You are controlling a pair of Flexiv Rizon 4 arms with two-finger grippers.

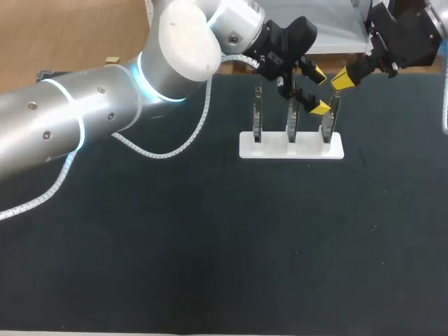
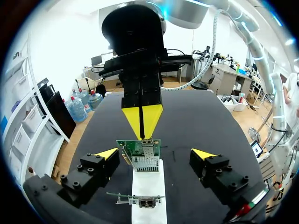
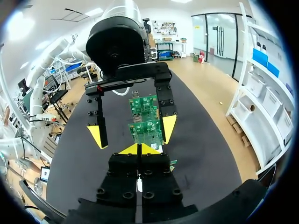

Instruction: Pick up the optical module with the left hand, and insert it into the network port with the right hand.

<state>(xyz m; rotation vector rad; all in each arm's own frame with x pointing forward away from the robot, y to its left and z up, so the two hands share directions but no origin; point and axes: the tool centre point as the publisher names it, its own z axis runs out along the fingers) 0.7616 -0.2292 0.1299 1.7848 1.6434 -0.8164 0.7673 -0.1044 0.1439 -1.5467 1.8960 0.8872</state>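
Black table (image 1: 210, 266); whole white stand (image 1: 291, 145) overhead only.

Three boards (image 1: 292, 120) upright on stand (image 1: 273, 149)

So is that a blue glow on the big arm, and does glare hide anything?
Head view: yes, a ring on the left arm glows pale blue; its end cap glares white; the dark table shows almost no shadows. Both wrist views: even light, no glare on the boards.
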